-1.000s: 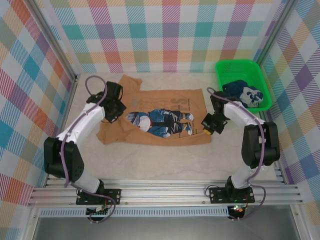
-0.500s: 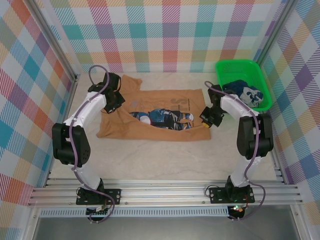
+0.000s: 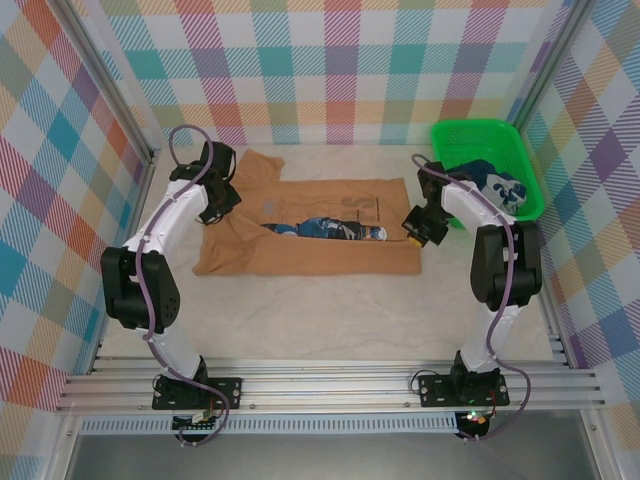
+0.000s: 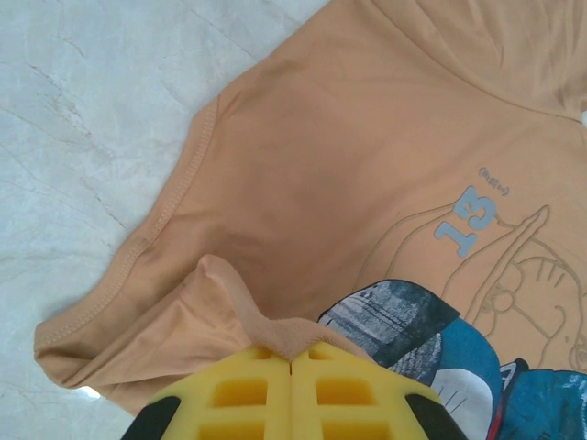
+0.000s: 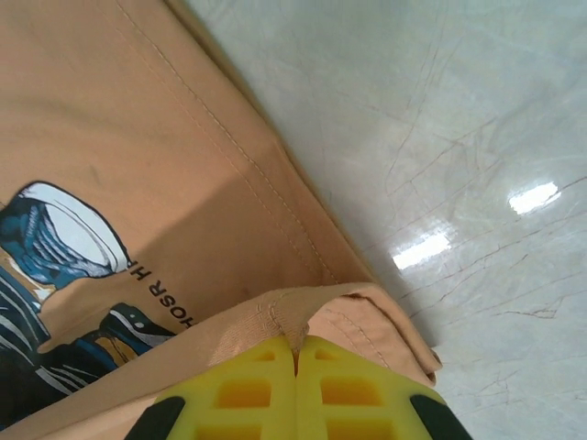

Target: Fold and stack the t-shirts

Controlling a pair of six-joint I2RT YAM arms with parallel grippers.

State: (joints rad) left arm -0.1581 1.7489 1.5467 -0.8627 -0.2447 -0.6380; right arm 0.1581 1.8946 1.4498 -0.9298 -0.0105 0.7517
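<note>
tan-brown t-shirt (image 3: 300, 252): blue-and-white cartoon print, pale blue "13". navy t-shirt (image 3: 480, 172): white print. mesh basket (image 3: 470, 127): bright green. counter (image 3: 330, 310): off-white, grey marble veining. walls (image 3: 340, 70): pastel plaid. jaws: yellow. arms (image 3: 165, 235): white, black joints.

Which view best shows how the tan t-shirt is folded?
Top external: the whole tan t-shirt is in frame, its near half folded over part of the cartoon print. The left wrist view gives a close-up of a cloth edge pinched in the left gripper; the right wrist view, a corner in the right gripper.
</note>
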